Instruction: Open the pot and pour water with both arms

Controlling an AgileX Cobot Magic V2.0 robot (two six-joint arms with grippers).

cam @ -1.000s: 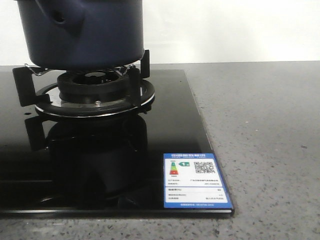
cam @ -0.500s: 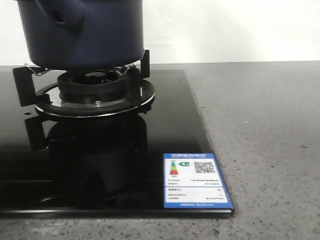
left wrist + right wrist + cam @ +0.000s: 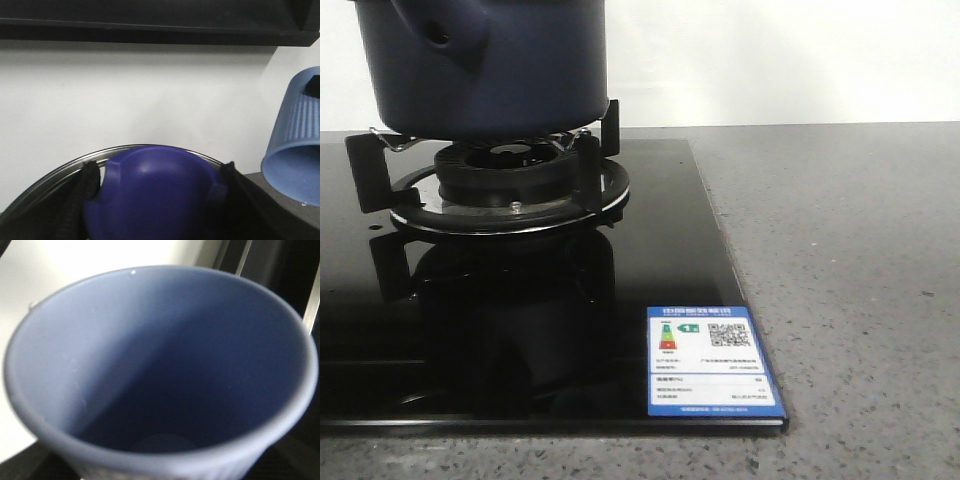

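Note:
The navy-blue pot stands on the gas burner's pan support at the back left; its top is cut off by the frame. No gripper shows in the front view. In the left wrist view my left gripper is shut on the lid's dark blue knob, one black finger on each side, with the lid's metal rim behind it. The pale blue ribbed cup hangs tilted to one side, mouth downward, a black finger of my right gripper on it. The cup's inside fills the right wrist view with the fingers blurred at the bottom corners.
The black glass hob carries a blue and white energy label at its front right corner. Grey speckled counter lies to the right. A white wall stands behind, with a dark ledge above it.

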